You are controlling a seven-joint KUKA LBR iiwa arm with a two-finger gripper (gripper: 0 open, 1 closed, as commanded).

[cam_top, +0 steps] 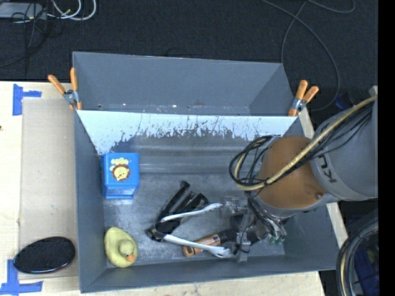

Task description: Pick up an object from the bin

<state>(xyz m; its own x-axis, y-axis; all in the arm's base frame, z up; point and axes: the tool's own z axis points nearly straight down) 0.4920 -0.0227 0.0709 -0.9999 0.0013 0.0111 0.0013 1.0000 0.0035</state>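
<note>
The arm appears to be at the grasping step. Its gripper [242,244] sits low in the front right part of the grey bin [185,165], under the orange wrist cover [287,174], and nothing is visibly lifted yet. Whether the gripper is open or closed cannot be told, because the wrist and its cables hide the tips. The nearest thing is a slim orange-and-brown stick [207,240], perhaps a pen or marker. It lies almost flat on the bin floor, with its right end just beside the gripper and its pale left end pointing towards the bin's front left. Whether the two touch cannot be made out. Just above the stick lies a small heap: a black pronged tool [178,203] with a white curved strip [192,213] across it, close on the gripper's left. A yellow rubber duck [120,246] in the front left corner and a blue box with a yellow face [120,174] against the left wall stand well apart from it. Judging by this layout, the next move calls for closing across the stick's narrow width without snagging the white strip. A straight lift should then clear the heap and the front wall.
</note>
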